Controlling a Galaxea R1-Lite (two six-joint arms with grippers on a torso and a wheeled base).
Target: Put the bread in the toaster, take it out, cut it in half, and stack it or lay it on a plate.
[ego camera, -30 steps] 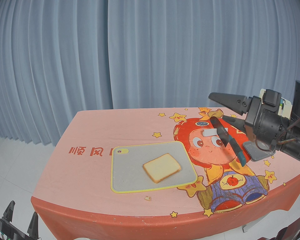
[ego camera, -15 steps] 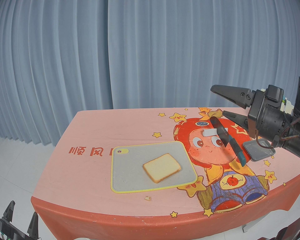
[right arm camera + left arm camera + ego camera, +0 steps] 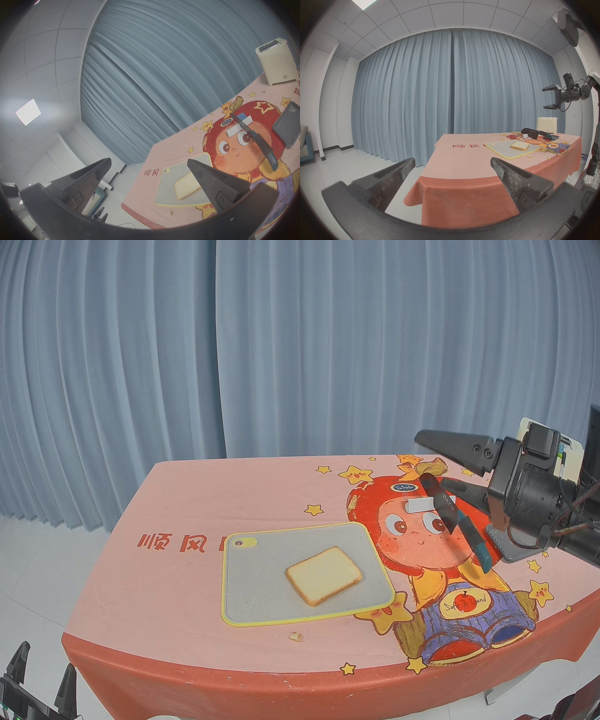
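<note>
We are holding the right gripper (image 3: 431, 459) up over the far right part of the table (image 3: 187, 509), its jaws spread wide and gripping nothing. Just under the tip of its lower jaw the knife (image 3: 456, 521) is propped on a small white rest, blade pointing away from us, and the grey plate (image 3: 289, 123) is sitting just beside the knife's handle, below the gripper's body. The toaster (image 3: 276, 62) is standing farther back, behind the plate. The bread (image 3: 324, 575) is resting whole on the cutting board (image 3: 262, 577), well apart from the right jaws and off to their left, with a crumb (image 3: 294, 636) lying on the cloth near the board's front edge. We are keeping the left gripper (image 3: 453, 162) low, off the table's near left corner, its jaws also wide and empty, the bread lying far ahead of them
</note>
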